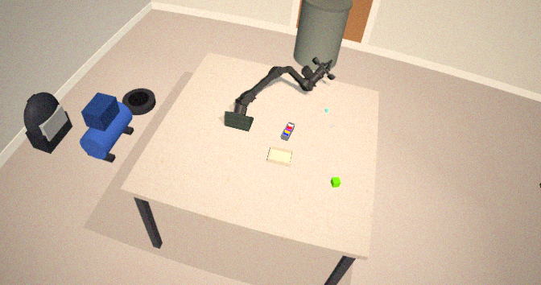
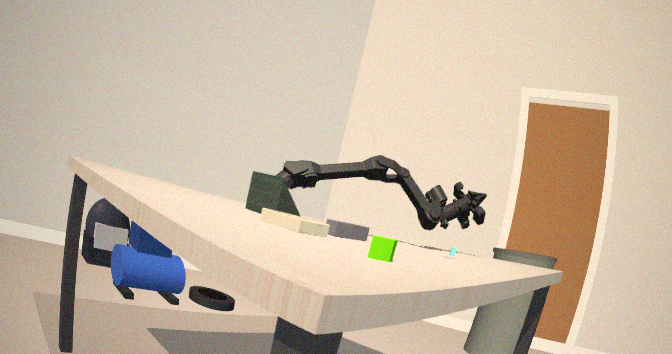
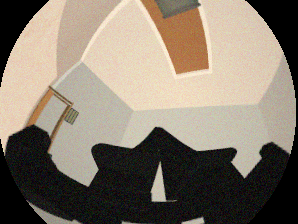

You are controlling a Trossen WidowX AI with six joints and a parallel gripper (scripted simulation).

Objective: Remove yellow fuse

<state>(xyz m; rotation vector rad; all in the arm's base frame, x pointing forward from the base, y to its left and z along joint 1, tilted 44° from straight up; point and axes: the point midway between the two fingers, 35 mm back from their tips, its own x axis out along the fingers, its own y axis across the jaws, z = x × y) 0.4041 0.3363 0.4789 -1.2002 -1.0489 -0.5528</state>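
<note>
The grey fuse block (image 1: pixel 284 137) (image 2: pixel 348 230) lies near the middle of the table (image 1: pixel 201 174). It holds a red, a yellow and a blue fuse; the yellow fuse (image 1: pixel 287 131) sits in the middle and is too small to make out well. In the exterior view the fuses do not show. The shallow beige tray (image 1: pixel 269 154) (image 2: pixel 295 222) lies just in front of the block and is empty. My gripper (image 1: pixel 327 72) (image 2: pixel 479 199) (image 3: pixel 157 129) is open and holds nothing. It hangs high over the table's far part, well away from block and tray, and points towards the wall.
A green cube (image 1: pixel 336 182) (image 2: pixel 382 248) lies at the front right. A small cyan piece (image 1: pixel 327 110) (image 2: pixel 453 251) lies under the gripper. A grey barrel (image 1: pixel 322 25) (image 2: pixel 505 296) stands behind the table. The arm base (image 1: pixel 238 121) (image 2: pixel 267 193) sits left of the block.
</note>
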